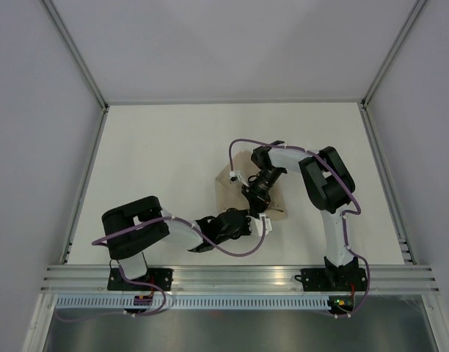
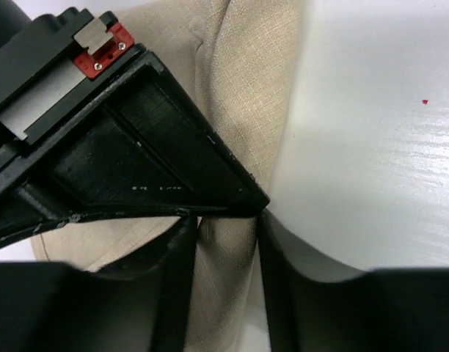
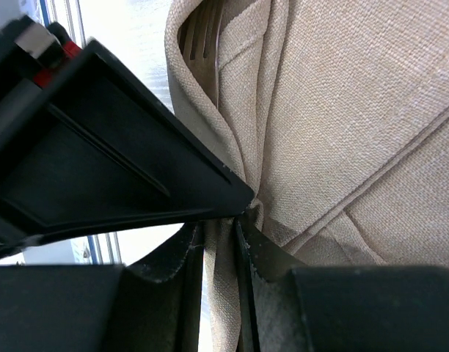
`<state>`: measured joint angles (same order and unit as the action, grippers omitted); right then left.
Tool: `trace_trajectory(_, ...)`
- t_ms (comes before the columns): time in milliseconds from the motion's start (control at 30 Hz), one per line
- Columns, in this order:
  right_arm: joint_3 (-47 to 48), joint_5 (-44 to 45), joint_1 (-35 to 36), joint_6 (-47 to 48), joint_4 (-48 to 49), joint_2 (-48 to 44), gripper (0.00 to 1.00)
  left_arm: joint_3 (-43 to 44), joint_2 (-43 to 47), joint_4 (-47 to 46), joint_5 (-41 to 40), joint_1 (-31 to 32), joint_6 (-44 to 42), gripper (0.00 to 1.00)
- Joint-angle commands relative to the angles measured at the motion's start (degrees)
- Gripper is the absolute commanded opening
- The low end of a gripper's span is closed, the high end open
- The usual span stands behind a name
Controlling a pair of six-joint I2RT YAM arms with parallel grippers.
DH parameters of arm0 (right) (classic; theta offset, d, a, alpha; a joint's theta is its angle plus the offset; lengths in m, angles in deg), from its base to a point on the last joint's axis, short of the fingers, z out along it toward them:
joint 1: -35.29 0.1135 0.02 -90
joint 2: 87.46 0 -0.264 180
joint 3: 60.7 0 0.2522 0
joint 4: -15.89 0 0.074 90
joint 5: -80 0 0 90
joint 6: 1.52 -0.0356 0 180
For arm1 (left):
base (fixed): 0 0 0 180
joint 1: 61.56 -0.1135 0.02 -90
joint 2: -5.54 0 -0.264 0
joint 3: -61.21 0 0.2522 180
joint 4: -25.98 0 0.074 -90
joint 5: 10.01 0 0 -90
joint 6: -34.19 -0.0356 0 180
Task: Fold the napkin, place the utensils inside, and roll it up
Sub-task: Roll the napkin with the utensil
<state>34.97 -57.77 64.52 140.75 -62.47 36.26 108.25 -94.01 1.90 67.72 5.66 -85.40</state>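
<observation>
The beige napkin (image 1: 227, 182) lies bunched and folded at the table's middle, partly under both grippers. My left gripper (image 1: 246, 221) is closing on a fold of the napkin (image 2: 243, 88) at its near edge, with cloth between the fingers (image 2: 182, 279). My right gripper (image 1: 254, 198) is shut on another fold of the napkin (image 3: 356, 110) from the far side. The fork's silver tines (image 3: 204, 35) show inside a cloth fold in the right wrist view; its handle is hidden.
The white table (image 1: 166, 154) is walled by grey panels with metal rails at the left (image 1: 85, 183) and right (image 1: 382, 176). An aluminium rail (image 1: 239, 279) runs along the near edge by the arm bases. A small red speck (image 2: 425, 102) marks the table.
</observation>
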Motion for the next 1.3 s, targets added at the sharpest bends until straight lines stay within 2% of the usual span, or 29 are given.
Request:
trace_trajectory(0, -1.22, 8.66, 0.12, 3.10, 4.66, 4.25, 0.15, 1.70, -2.05, 6.02, 3.92, -0.77, 1.19, 0.40)
trace_trajectory(33, -1.14, 8.66, 0.03, 3.01, 4.57, 4.25, 0.15, 1.96, -2.05, 6.38, 4.10, -1.12, 1.98, 0.33)
trace_trajectory(200, -0.52, 8.66, 0.12, 2.93, 4.22, 4.77, 0.15, 3.63, -2.41, 12.51, 6.64, -2.44, 4.71, 0.14)
trace_trajectory(267, -0.44, 8.74, 0.03, 2.84, 4.22, 4.86, 0.15, 5.13, -2.32, 14.81, 7.87, -3.15, 6.03, 0.09)
trace_trajectory(300, -0.52, 8.74, 0.12, 2.66, 4.30, 4.86, 0.15, 6.18, -2.49, 17.17, 9.44, -3.84, 6.46, 0.03)
trace_trajectory(500, -0.96, 8.66, 0.12, 1.87, 5.01, 4.42, 0.16, 8.29, -2.84, 21.41, 15.78, -6.14, 9.45, 0.02)
trace_trajectory(767, -1.40, 8.39, -0.05, 1.43, 5.71, 3.81, 0.20, 9.79, -3.02, 24.31, 19.65, -7.45, 11.39, 0.02)
trace_trajectory(1267, -2.28, 7.87, -1.81, 0.46, 6.50, 0.65, 0.44, 11.02, -2.49, 27.91, 25.98, -9.48, 12.71, 0.02)
